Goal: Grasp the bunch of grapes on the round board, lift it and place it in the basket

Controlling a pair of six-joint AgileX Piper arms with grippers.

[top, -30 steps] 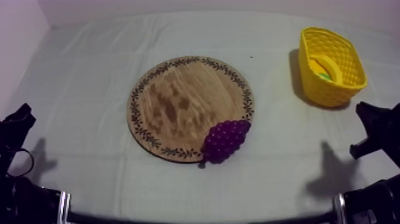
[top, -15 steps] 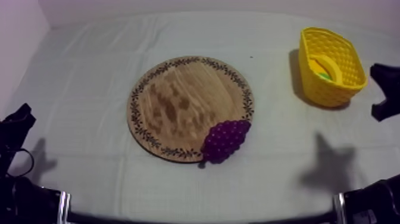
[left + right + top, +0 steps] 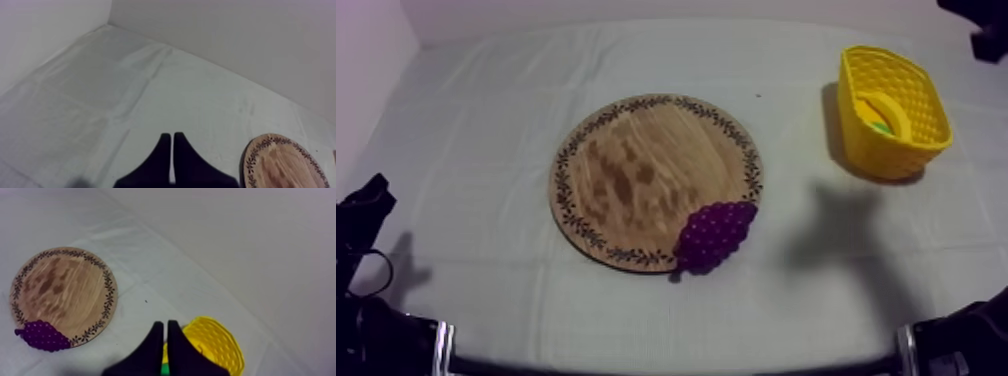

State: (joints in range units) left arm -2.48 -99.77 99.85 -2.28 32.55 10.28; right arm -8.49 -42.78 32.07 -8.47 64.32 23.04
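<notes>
1. Grapes (image 3: 714, 235): on board (image 3: 636, 170), at its near right rim, overhanging the cloth; long axis slants along the rim.
2. Right gripper (image 3: 165, 324): fingers together, empty, above the basket (image 3: 215, 340); grapes well apart, toward the board.
3. Left gripper (image 3: 172, 136): fingers together, empty, low at its own side.
4. Right arm likely nearer; must open first.

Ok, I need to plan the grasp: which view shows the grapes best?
The top view: the grapes lie whole and large there, straddling the rim of the board. The right wrist view shows them whole too, but smaller, at the board's edge. The left wrist view takes in a piece of the board.
</notes>
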